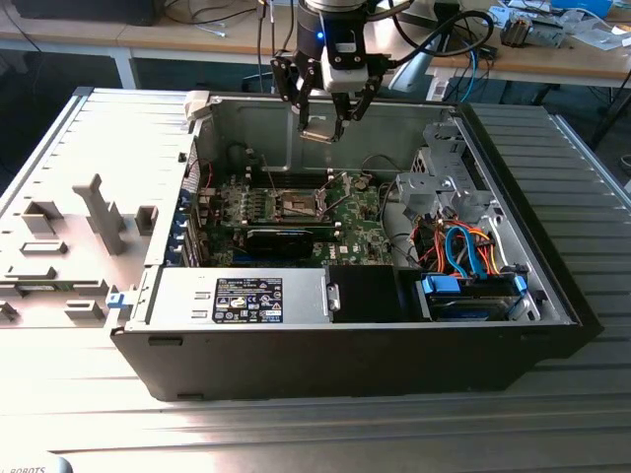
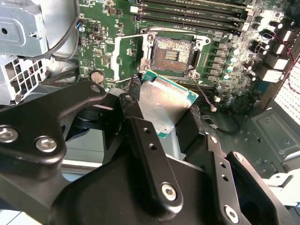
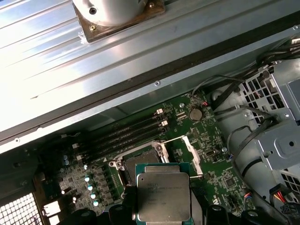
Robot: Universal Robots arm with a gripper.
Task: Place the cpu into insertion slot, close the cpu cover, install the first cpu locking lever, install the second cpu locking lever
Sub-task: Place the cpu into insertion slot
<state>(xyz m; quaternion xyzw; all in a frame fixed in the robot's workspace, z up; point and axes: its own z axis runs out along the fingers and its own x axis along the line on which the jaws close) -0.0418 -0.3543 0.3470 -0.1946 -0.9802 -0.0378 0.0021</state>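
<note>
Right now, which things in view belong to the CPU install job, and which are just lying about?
Job in hand:
gripper, holding the cpu
insertion slot, bare
cpu cover, open beside it

Lying about:
memory slots
coin battery
blue cables
grey fixture blocks outside the case

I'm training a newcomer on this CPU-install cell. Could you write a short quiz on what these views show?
1. True or false: the cpu already sits in the insertion slot.
2. What is the gripper shut on? A) a screwdriver B) the cpu C) a fan
3. One word: is the cpu cover open or closed over the slot?

Key:
1. False. The cpu hangs above the open computer case and the slot's contact field is bare.
2. B.
3. Open. It is swung aside from the slot.
</note>
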